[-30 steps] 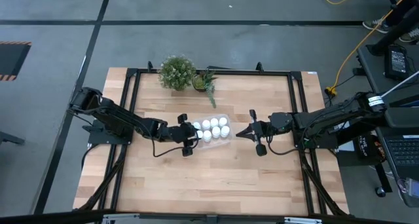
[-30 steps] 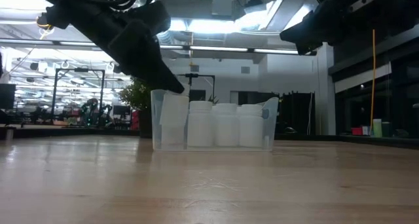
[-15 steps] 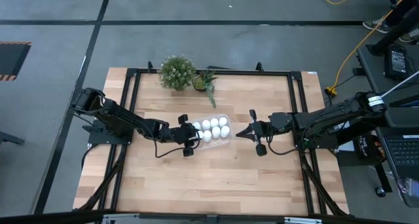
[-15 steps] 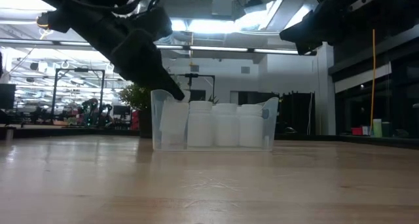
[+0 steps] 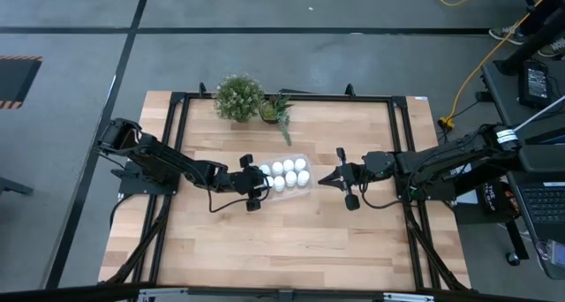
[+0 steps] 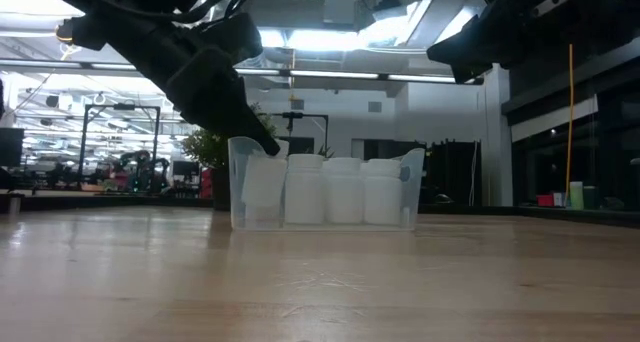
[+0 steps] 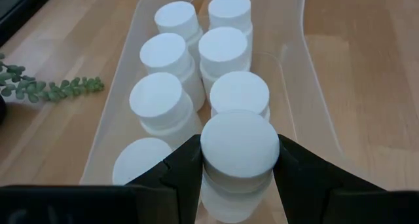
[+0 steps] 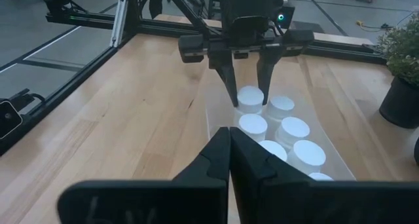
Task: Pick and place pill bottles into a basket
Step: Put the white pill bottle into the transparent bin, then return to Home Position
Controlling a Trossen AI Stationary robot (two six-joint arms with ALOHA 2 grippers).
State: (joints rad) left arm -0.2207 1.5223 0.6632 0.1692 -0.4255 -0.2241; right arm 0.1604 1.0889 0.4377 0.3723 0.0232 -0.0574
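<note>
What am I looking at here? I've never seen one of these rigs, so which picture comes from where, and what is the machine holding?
These are four cameras on one robot with two dark arms at a wooden table. One camera looks straight down, one sits level with the tabletop, and one rides on each wrist. In the middle stands a clear plastic basket filled with white pill bottles. The left gripper is at the basket's end, its fingers closed on one capped bottle that sits with the others inside the basket. The right gripper waits just beside the basket's other end, shut and empty. A potted plant stands at the table's far edge.
</note>
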